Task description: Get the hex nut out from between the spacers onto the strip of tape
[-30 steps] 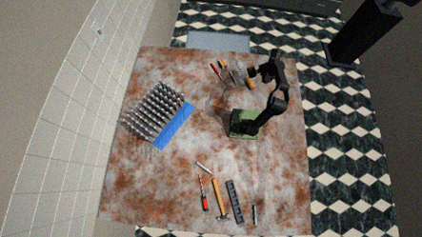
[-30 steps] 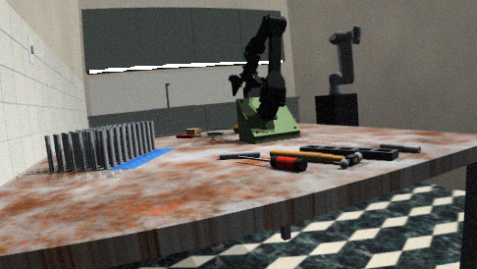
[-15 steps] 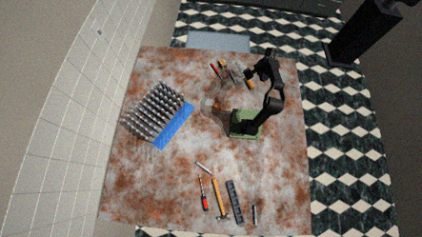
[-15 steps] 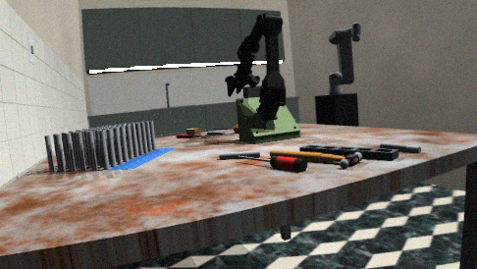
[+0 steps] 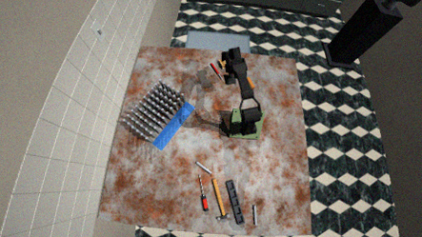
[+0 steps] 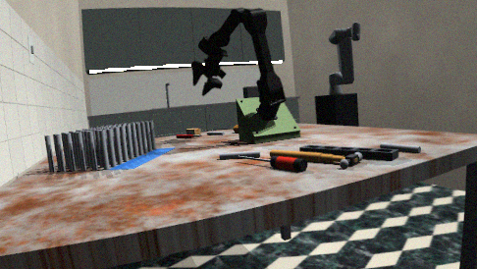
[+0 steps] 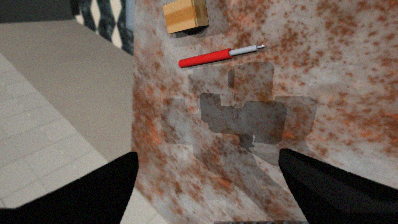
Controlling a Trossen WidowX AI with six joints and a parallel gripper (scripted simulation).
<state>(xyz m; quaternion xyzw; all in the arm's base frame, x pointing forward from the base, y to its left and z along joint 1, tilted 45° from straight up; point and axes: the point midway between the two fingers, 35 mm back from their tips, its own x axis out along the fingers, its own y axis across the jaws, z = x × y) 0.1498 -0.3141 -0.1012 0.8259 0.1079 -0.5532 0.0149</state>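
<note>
Several grey spacers (image 5: 153, 111) stand in a tight block at the table's left, also seen in the exterior view (image 6: 98, 144). The hex nut is hidden among them. The blue strip of tape (image 5: 174, 125) lies along their right side, flat on the table (image 6: 139, 158). My gripper (image 6: 208, 80) is open and empty, held high above the back part of the table. In the wrist view its fingers frame bare table near the left edge. The hook pick's orange handle (image 5: 251, 82) lies on the table at the back, partly hidden behind my arm.
A red screwdriver (image 7: 205, 57) and a small wooden block (image 7: 186, 15) lie at the back. At the front lie a red-handled screwdriver (image 5: 204, 196), a hammer (image 5: 219, 198), a black rack (image 5: 234, 201) and grey rods (image 5: 204, 168). My base stands on a green plate (image 5: 248, 123).
</note>
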